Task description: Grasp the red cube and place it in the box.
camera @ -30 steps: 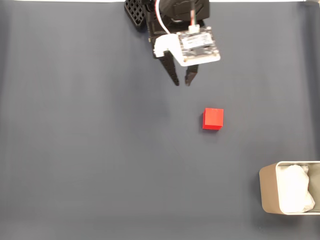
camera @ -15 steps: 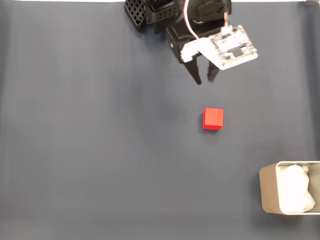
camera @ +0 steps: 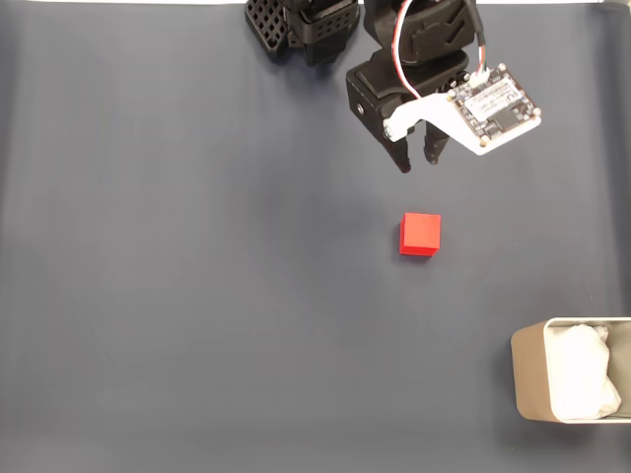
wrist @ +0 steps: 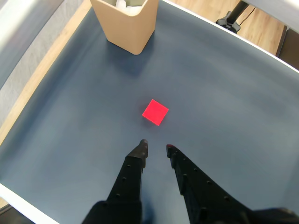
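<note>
The red cube (camera: 420, 236) lies alone on the dark grey mat, and in the wrist view the red cube (wrist: 155, 112) sits just ahead of the fingertips. My gripper (camera: 418, 163) hangs above the mat, a short way up-frame of the cube, pointing toward it; a white circuit board rides on its frame-right side. Seen from the wrist, the gripper (wrist: 156, 145) is open by a narrow gap with nothing between its black fingers. The beige box (camera: 527, 379) stands at the lower right edge with white paper inside; the box (wrist: 126, 28) is beyond the cube in the wrist view.
The arm's black base (camera: 296, 25) stands at the mat's top edge. The dark mat (camera: 197, 276) stretches wide to the left of the cube. In the wrist view a wooden table edge (wrist: 42, 70) borders the mat on the left.
The gripper has swung to the right across the top of the fixed view and turned, ending up almost in line with the cube. Cube and box have not moved.
</note>
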Robot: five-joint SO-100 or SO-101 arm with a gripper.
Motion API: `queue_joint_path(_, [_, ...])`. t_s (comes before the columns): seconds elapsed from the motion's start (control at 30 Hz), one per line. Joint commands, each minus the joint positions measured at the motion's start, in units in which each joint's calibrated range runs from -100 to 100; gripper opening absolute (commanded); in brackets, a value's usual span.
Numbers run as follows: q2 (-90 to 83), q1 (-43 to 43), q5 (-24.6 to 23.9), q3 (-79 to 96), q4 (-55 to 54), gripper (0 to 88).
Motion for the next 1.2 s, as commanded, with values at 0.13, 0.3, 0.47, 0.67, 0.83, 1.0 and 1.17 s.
queue_joint_path(0.13, [1.9,0.3,0.0,-3.9,-4.1,8.6])
queue_joint_path(0.3, [3.9,0.7,0.4,-4.8,-4.8,12.7])
queue_joint_path(0.47, [5.9,1.4,0.0,-5.0,-5.4,18.1])
queue_joint_path(0.67, [8.0,2.5,-1.3,-3.7,-8.2,22.2])
queue_joint_path(0.83, [7.9,3.1,-1.6,-0.2,-11.1,27.6])
queue_joint_path(1.0, [8.2,3.5,-1.6,3.3,-13.8,30.1])
queue_joint_path(1.17, [9.0,4.3,-1.2,5.7,-16.3,32.4])
